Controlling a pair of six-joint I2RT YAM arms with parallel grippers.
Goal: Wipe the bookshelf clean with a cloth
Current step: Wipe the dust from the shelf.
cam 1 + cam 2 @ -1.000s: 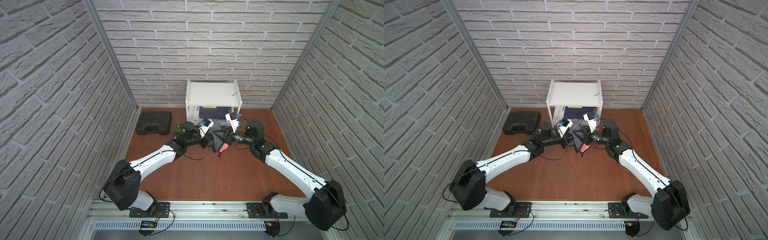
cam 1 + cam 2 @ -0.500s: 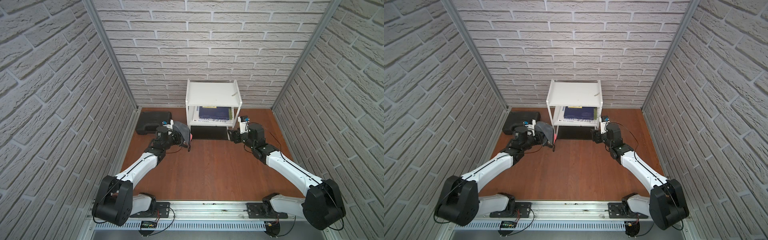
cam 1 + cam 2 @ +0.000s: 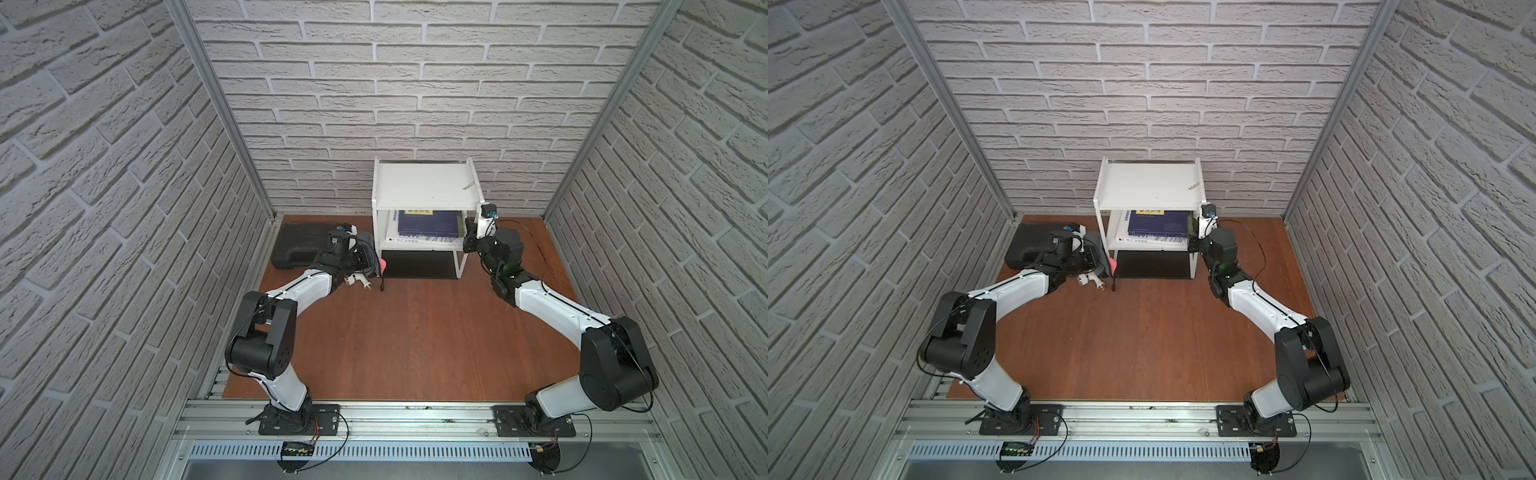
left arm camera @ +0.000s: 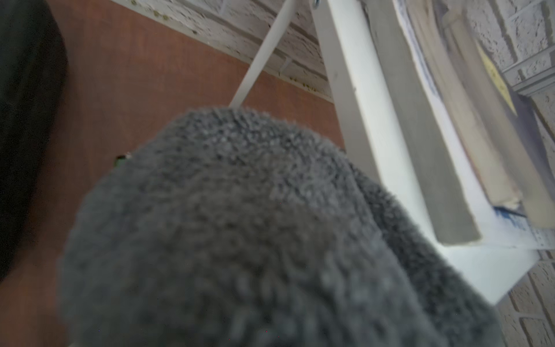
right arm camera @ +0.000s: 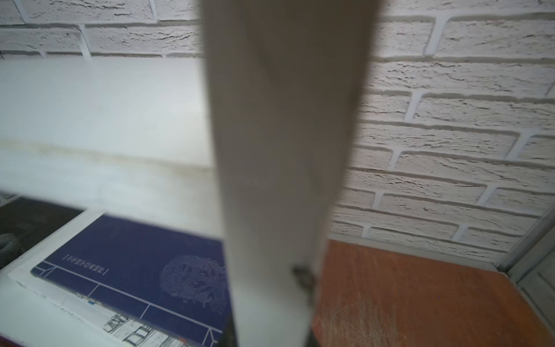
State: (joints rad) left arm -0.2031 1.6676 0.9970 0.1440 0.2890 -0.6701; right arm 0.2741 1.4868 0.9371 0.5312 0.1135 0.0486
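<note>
Left gripper: jaws clamped on the cloth, which is bunched grey side out over the fingers. Pink corner and dark loop hang toward the table. Left wrist view is mostly cloth. Cloth sits just beside the bookshelf at its front-left leg; contact can't be confirmed.

Right gripper is at the front-right leg, dead centre in its wrist view. Can't tell if the nearly shut jaws pinch it yet.

Black case is behind the left wrist.

Blue book lies flat on the lower tier. Cover print and yellow title strip are unreadable.

Small pale scrap on the top board, right side.
</note>
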